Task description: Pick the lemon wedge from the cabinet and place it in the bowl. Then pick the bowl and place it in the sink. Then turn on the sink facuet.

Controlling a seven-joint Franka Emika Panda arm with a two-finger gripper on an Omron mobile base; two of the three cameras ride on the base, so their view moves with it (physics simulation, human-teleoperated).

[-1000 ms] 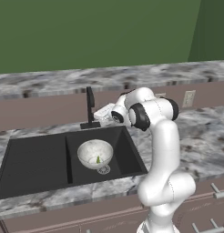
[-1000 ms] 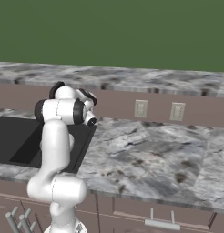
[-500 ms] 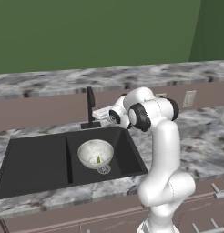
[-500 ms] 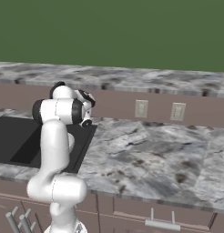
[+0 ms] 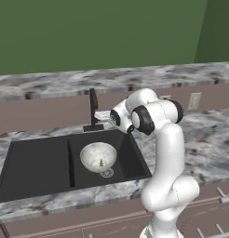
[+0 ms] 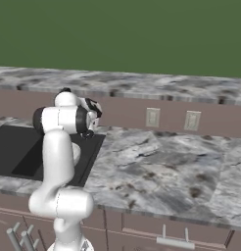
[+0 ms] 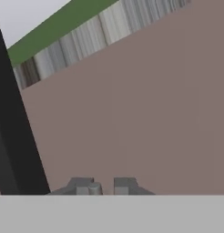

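The white speckled bowl (image 5: 98, 156) stands upright in the right basin of the black sink (image 5: 37, 162), with the small yellow-green lemon wedge (image 5: 101, 162) inside it. The black sink faucet (image 5: 93, 106) rises behind the right basin. My gripper (image 5: 106, 120) hovers just to the right of the faucet, level with its lower stem, and holds nothing. In the hand view the faucet (image 7: 13, 136) is a dark bar at the left, and the gripper (image 7: 104, 187) is partly open, with a small gap between its tips. The cabinet is out of view.
A brown backsplash wall (image 7: 132, 113) runs close behind the faucet, with two outlets (image 6: 152, 117) on it. Grey marble counter (image 6: 156, 166) spreads to the right of the sink (image 6: 14, 147). Drawer handles (image 6: 171, 240) line the front below.
The hand has edged slightly left toward the faucet. The bowl and the lemon wedge have stayed put in the sink.
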